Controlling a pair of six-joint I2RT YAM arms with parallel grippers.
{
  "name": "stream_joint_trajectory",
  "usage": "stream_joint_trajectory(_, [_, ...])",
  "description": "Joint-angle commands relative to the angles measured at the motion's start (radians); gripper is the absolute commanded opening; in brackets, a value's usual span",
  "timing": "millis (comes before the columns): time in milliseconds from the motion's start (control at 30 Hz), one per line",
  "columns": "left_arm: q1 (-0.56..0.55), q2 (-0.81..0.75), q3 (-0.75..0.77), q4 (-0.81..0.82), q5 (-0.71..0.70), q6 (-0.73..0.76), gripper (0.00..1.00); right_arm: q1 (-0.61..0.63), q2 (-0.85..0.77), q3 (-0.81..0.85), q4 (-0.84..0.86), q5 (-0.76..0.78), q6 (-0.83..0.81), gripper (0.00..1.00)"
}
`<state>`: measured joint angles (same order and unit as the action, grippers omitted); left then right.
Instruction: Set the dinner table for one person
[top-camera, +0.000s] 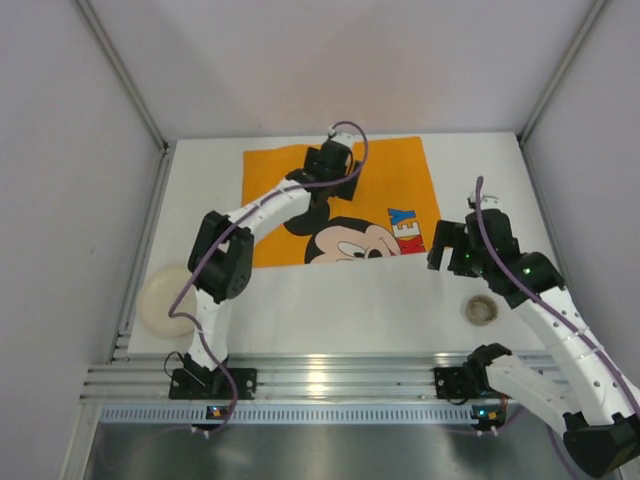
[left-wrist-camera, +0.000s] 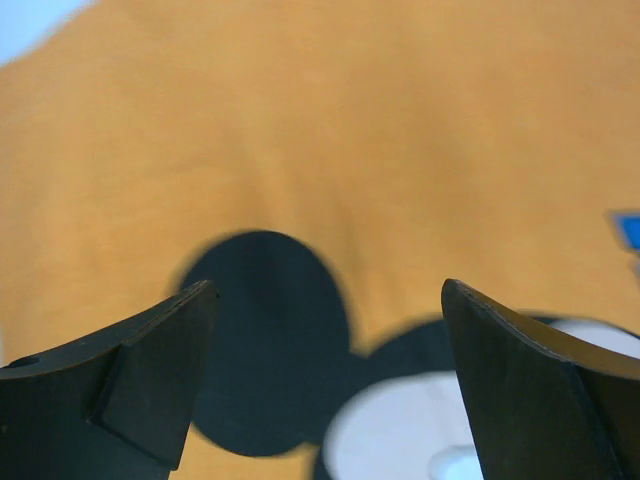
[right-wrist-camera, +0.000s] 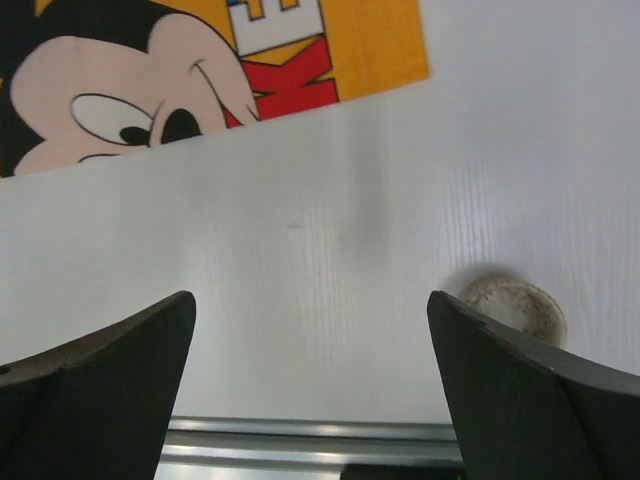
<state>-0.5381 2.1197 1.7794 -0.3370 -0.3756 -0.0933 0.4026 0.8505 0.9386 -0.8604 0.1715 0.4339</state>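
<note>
Top external showed a cream round plate (top-camera: 168, 300), probably stiff and slick, best pinched at its rim — left hand (left-wrist-camera: 328, 290) and right hand (right-wrist-camera: 310, 298) hung spread.

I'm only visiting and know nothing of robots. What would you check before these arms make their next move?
1. Left gripper open and empty: ok.
2. Right gripper open and empty: ok.
3. Orange mat on the dinner table: ok.
4. Cream plate on the mat: not ok, it sits at the table's left edge.
5. Small round dish on the mat: not ok, it sits on bare table.
6. Cutlery within reach: cannot tell, none in view.
</note>
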Motion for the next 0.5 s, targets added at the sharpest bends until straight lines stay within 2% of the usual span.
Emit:
stream_joint_trajectory(0, [-0.078,-0.034,-0.119,0.075,0.154,-0.126,0.99,-0.031,0.021,0.057,-0.144,0.192,0.121,1.00])
stream_joint_trajectory(33, [-0.080,-0.026,-0.133,0.073,0.159,-0.187,0.99,-0.097,0.030,0.045,-0.166,0.154,0.123,1.00])
stream_joint_trajectory(133, [-0.088,0.023,-0.159,0.070,0.228,-0.242,0.99,-0.197,0.048,-0.016,-0.184,0.027,0.103,1.00])
stream_joint_trajectory(467, [-0.109,0.117,-0.193,0.021,0.340,-0.290,0.99,-0.272,0.120,-0.156,-0.143,-0.009,0.212,1.00])
